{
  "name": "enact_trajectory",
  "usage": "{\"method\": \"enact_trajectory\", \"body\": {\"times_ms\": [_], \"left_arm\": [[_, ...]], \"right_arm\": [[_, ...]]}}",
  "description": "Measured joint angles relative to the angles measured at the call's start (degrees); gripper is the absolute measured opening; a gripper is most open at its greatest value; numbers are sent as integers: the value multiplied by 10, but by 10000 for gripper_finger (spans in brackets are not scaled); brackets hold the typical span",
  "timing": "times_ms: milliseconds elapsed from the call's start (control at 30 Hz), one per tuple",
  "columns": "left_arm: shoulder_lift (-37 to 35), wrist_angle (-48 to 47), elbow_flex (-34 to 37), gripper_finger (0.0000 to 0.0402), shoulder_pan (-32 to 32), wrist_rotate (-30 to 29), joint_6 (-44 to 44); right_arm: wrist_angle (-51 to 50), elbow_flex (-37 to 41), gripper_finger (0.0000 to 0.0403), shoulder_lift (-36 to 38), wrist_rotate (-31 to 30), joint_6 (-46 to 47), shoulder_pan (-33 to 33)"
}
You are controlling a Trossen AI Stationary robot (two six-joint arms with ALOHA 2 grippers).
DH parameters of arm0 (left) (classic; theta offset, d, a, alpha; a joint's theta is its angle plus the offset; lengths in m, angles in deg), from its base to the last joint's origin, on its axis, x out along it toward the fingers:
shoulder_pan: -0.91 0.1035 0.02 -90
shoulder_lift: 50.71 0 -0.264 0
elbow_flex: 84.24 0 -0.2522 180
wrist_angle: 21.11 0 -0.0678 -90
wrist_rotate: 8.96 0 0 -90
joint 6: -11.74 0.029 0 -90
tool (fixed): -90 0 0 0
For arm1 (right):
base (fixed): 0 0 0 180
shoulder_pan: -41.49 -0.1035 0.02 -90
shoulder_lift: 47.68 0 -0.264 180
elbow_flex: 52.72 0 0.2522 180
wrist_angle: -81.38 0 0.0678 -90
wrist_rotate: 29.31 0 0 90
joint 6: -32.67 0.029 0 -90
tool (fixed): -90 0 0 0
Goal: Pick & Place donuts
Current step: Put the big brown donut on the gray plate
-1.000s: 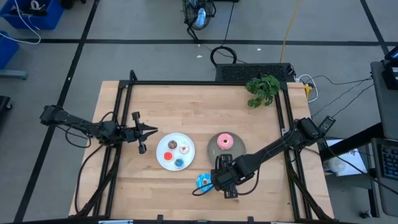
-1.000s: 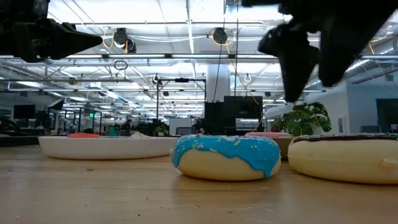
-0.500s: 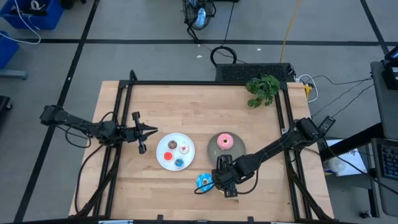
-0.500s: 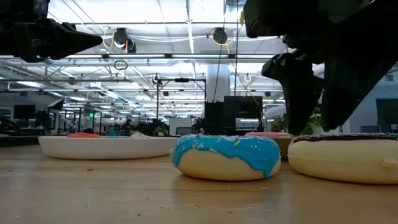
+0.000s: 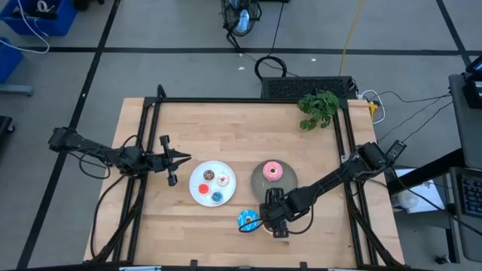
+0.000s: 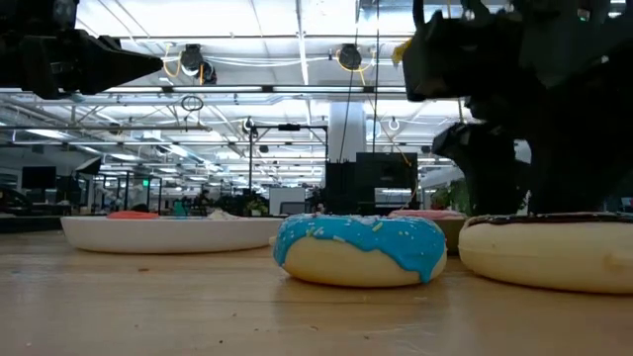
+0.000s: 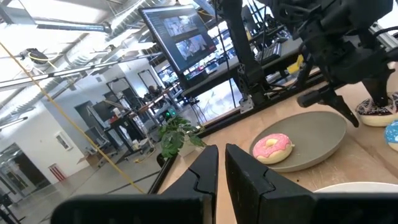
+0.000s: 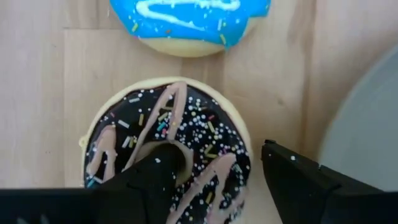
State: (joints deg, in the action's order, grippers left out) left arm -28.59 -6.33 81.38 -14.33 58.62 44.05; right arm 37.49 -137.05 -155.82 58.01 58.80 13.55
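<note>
Donuts: 3 large, 4 tiny | right end effector wide over brown donut | left narrow

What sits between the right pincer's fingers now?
The brown sprinkled ring donut: in the right wrist view, one finger sits over its hole, the other outside its rim; right pincer open.

Dark chocolate icing with pale stripes and rainbow sprinkles tops the brown donut, bright blue glaze with white drizzle coats the blue donut, and pink frosting crowns the pink donut.
</note>
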Motion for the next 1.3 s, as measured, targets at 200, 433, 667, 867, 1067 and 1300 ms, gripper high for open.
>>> {"method": "enact_trajectory", "body": {"times_ms": [200, 433, 667, 867, 1067, 1300], "left_arm": [[0, -1, 0, 37, 0, 0, 1], [0, -1, 0, 37, 0, 0, 1], [0, -1, 0, 37, 0, 0, 2], [0, 0, 0, 37, 0, 0, 2], [0, 0, 0, 37, 0, 0, 5], [0, 0, 0, 37, 0, 1, 6]], "right_arm": [[36, 18, 201, -9, 15, 7, -2], [11, 2, 76, -5, 47, 7, 2], [-51, -43, 28, 39, 74, -6, 18], [-151, -108, 20, 106, 49, -13, 39], [-211, -156, 11, 168, 24, 20, 66], [-247, -185, 11, 181, 7, 32, 73]]}}
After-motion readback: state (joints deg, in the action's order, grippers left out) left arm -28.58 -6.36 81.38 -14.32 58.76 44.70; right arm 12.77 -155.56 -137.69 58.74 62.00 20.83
